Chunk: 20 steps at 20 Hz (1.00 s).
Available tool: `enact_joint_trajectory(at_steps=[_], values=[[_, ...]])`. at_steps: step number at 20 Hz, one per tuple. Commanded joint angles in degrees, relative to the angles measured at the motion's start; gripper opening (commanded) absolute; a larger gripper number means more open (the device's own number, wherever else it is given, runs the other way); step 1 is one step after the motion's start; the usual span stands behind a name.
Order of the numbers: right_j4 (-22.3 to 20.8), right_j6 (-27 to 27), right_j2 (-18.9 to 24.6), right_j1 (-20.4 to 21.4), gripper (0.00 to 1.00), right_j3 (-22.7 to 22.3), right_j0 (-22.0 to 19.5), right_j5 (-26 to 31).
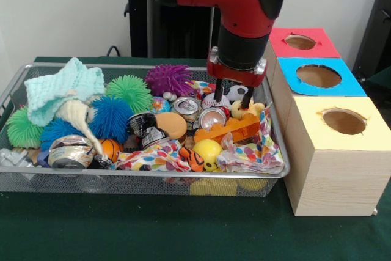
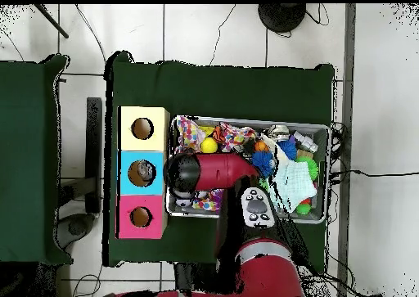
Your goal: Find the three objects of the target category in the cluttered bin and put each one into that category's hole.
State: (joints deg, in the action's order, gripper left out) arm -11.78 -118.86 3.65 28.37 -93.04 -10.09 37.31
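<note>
Front view: four cans (image 1: 186, 107) in bin (image 1: 153, 174).

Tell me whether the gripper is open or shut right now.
Open. In the front view the gripper hangs over the bin with its two dark fingers spread apart and nothing between them. The arm hides it in the overhead view.

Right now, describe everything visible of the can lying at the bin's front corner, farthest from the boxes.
The can is short, silvery metal with a printed side, and looks dented. It lies tipped on its side, round top facing the front camera, in the wire-mesh bin by the front rim. A cream knitted piece drapes onto it, and an orange ball sits beside it. The gripper is far off.
</note>
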Motion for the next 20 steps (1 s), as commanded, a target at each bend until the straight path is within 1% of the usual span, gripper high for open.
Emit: enact_joint_trajectory(at_steps=[1, 4, 5, 7, 11, 15, 16, 19, 20], values=[[2.1, -7.8, 1.6, -1.4, 1.00, -2.7, 1.1, -2.7], [1.9, -8.4, 0.9, -1.6, 1.00, -3.0, 1.9, -3.4], [1.8, -9.1, 0.6, -2.0, 1.00, -3.6, 2.4, -4.6], [1.6, -10.3, 0.1, -3.7, 1.00, -3.3, 3.3, -6.8], [1.1, -11.8, -1.4, -8.0, 1.00, -1.8, 4.9, -12.0], [1.8, -11.2, -1.1, -9.0, 1.00, -2.1, 4.8, -16.8], [1.9, -11.0, -1.8, -9.2, 0.00, -1.8, 5.5, -18.1], [1.8, -12.3, -3.3, -9.4, 0.00, -1.2, 6.7, -20.3], [2.3, -12.7, -3.9, -9.5, 0.00, -1.0, 7.2, -20.2]])
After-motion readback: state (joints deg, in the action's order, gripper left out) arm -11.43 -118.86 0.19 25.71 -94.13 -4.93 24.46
